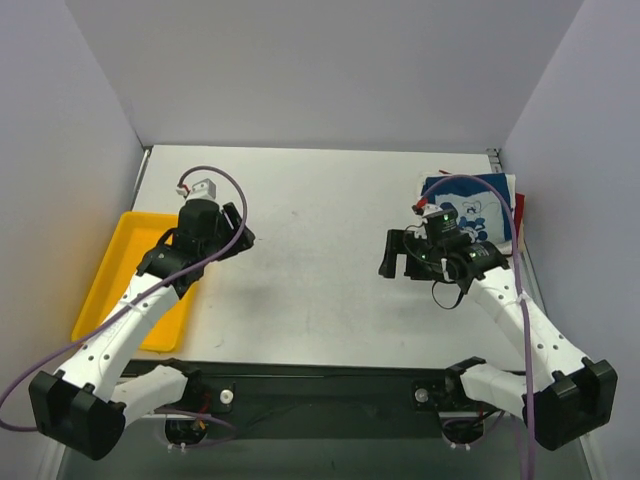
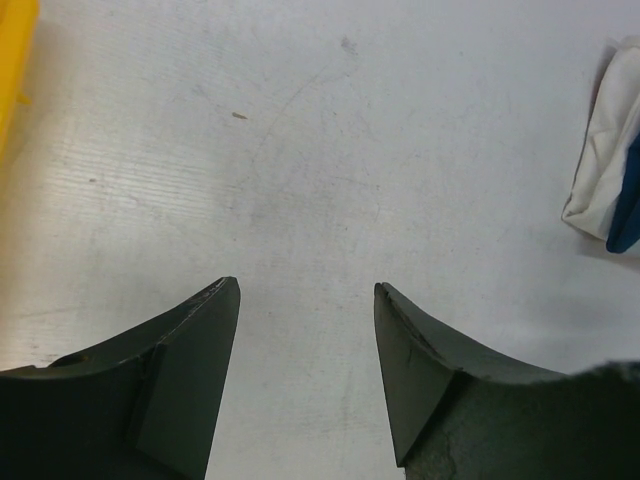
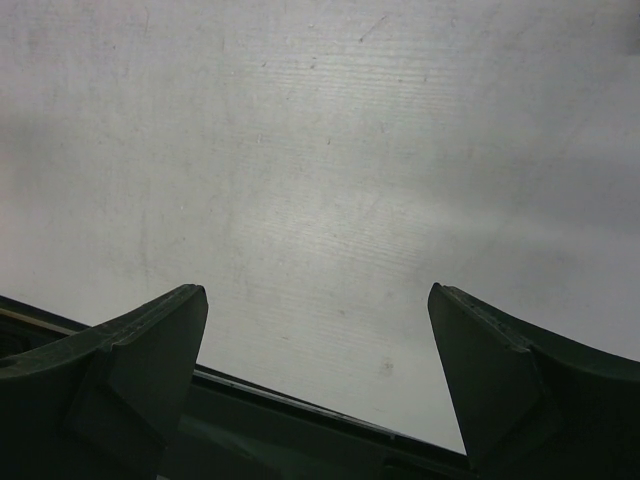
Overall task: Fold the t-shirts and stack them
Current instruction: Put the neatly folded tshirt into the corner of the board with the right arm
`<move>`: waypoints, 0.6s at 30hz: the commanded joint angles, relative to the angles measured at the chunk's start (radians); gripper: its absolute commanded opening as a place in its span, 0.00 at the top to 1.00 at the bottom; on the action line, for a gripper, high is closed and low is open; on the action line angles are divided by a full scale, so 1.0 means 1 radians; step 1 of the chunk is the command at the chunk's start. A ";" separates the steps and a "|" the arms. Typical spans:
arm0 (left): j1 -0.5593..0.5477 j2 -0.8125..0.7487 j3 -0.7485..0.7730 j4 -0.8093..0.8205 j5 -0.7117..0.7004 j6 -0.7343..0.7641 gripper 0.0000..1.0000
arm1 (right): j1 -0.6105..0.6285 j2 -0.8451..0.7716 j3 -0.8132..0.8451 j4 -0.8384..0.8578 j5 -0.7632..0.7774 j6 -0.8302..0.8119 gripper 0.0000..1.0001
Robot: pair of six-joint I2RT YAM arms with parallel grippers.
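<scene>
The t-shirts lie folded in a stack (image 1: 478,204) at the back right of the table. A navy blue one with a white print is on top, and a red edge (image 1: 520,214) shows at its right side. In the left wrist view the stack's cream-white and blue edge (image 2: 612,150) shows at the far right. My left gripper (image 1: 240,234) (image 2: 305,286) hovers open over bare table left of centre, with nothing between its fingers. My right gripper (image 1: 398,260) (image 3: 318,292) is wide open and empty, just left of the stack and over bare table.
A yellow plastic tray (image 1: 118,262) sits at the table's left edge, partly under my left arm; its rim (image 2: 14,60) shows in the left wrist view. White walls enclose the table on three sides. The table's near edge (image 3: 300,405) lies below the right fingers.
</scene>
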 commanded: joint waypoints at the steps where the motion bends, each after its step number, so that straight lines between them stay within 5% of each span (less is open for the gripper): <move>1: -0.001 -0.069 -0.028 -0.032 -0.084 -0.010 0.33 | 0.037 -0.039 -0.005 0.047 0.033 0.020 0.01; 18: 0.001 -0.224 -0.136 -0.094 -0.141 -0.021 0.34 | 0.083 -0.153 -0.071 0.053 0.079 0.055 0.00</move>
